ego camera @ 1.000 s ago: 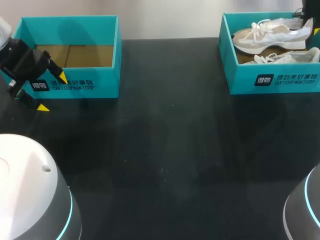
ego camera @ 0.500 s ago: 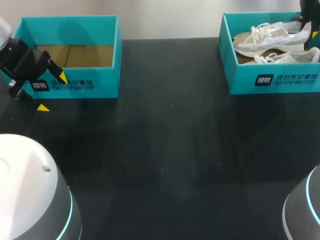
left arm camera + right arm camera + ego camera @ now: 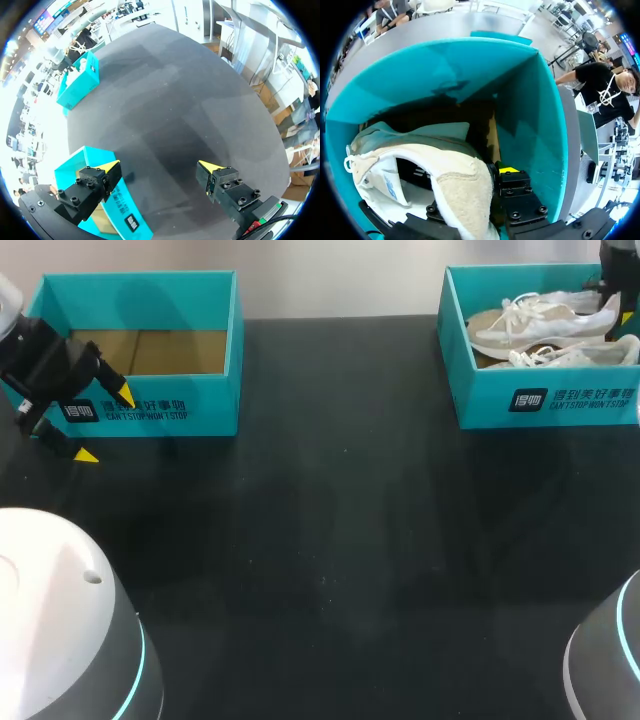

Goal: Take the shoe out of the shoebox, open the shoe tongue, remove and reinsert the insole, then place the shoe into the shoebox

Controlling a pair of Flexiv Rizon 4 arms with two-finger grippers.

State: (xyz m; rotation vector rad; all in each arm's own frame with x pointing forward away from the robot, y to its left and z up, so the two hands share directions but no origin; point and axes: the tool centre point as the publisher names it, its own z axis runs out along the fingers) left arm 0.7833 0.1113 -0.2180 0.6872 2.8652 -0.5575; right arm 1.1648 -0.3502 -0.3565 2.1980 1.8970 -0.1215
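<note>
Finishing the last step: right end effector (image 3: pixel 470 192) clamped on shoe (image 3: pixel 540 322) inside shoebox (image 3: pixel 545 400). Left end effector (image 3: pixel 159 165) apart

It was a robot lab bench: a black table (image 3: pixel 330 540), teal box upper left (image 3: pixel 200 410), another upper right (image 3: pixel 480 400), white robot bases (image 3: pixel 60 630) in the lower corners.
</note>
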